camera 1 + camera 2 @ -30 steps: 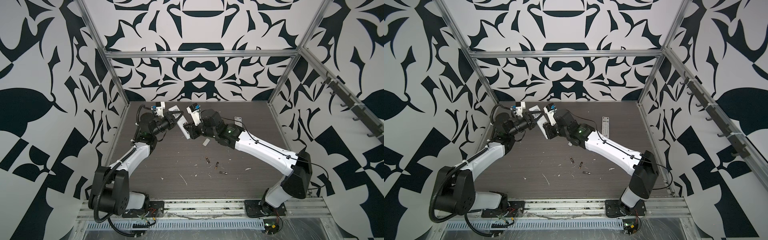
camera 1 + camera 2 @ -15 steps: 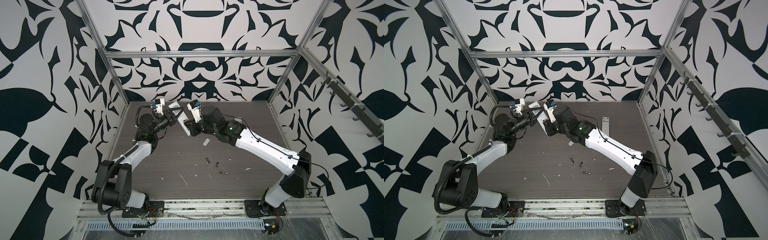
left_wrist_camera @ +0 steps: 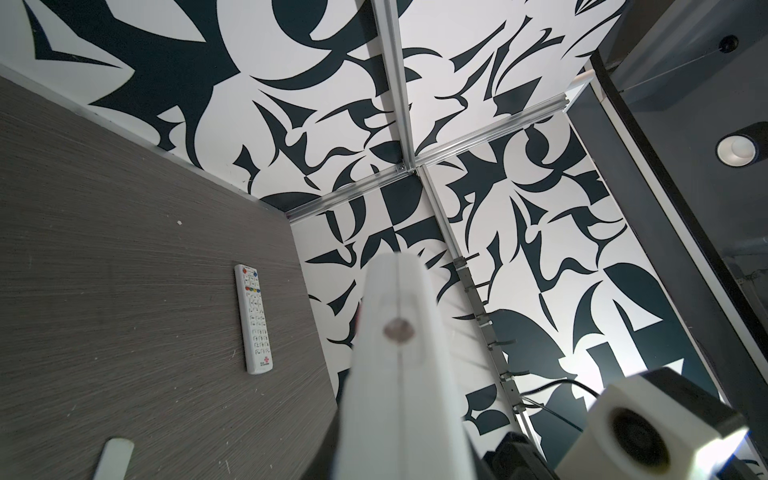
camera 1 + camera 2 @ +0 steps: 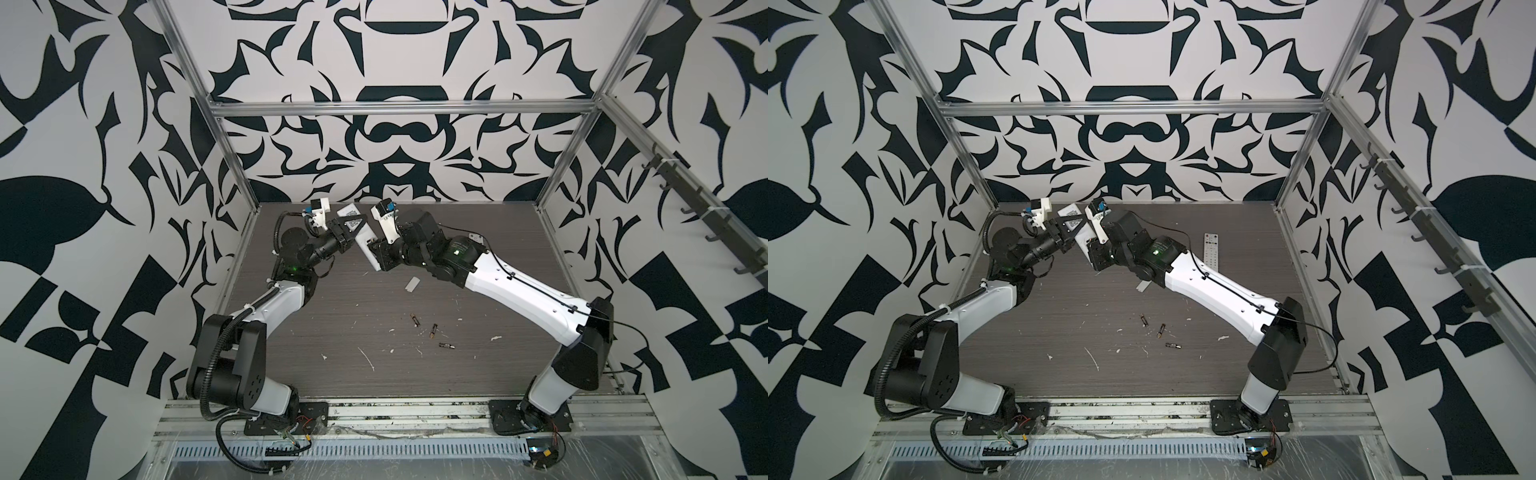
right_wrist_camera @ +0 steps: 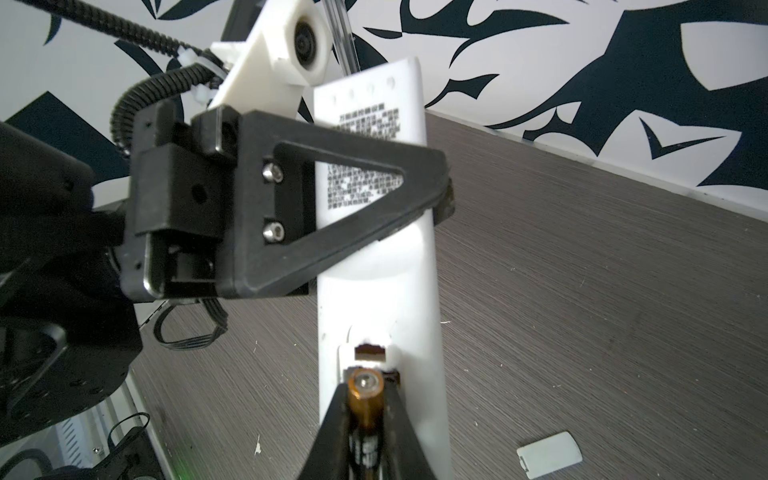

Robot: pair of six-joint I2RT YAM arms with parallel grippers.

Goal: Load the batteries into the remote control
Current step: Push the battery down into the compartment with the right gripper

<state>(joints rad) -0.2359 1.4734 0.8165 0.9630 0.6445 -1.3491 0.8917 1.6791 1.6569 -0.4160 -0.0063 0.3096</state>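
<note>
Two grippers sat close together above the tabletop [image 4: 332, 324], near its far edge and left of centre. The left gripper [image 5: 440, 195] had its jaws clenched across the white remote control [image 5: 378, 291], held clear of the tabletop and tilted, printed back showing, battery bay [image 5: 370, 353] open. The right gripper [image 5: 365, 411] had its jaws grasping one battery [image 5: 365, 395], coppery end right at the open bay; seated or not, could not tell. A second remote [image 4: 1211, 249] lay flat, buttons up, near the far right corner. A pale battery cover [image 4: 412, 284] lay loose around mid-tabletop, near the right arm [image 4: 519, 291]. Three loose batteries [image 4: 432, 330] lay apart from each other, right of centre toward the near edge. White scraps [image 4: 368, 357] dotted the near half.
</note>
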